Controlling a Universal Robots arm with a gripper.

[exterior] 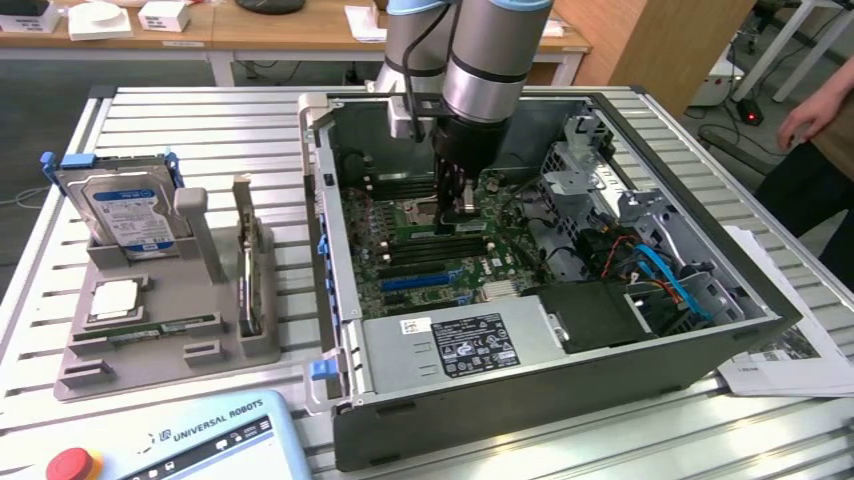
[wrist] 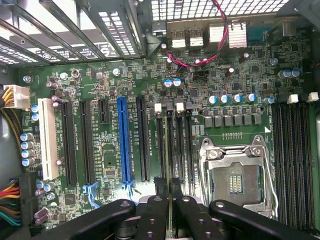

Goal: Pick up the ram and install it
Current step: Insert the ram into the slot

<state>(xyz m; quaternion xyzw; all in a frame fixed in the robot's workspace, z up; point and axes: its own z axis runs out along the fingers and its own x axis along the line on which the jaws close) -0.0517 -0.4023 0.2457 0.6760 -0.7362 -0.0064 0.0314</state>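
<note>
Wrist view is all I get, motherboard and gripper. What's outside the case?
Observer: A grey holder stands at the exterior view's left of the case, with a hard drive upright in it.
Operator: Anything else in it?
Observer: A square silver processor lies flat, nearer the camera than the drive.
Operator: Anyone nearby?
Observer: A person's hand shows at the exterior view's right edge, apart from the case.

Robotics lab: slatted aluminium bench (exterior: 200, 130), open PC case (exterior: 721, 345), teach pendant (exterior: 174, 440), wooden desks (exterior: 267, 35).
</note>
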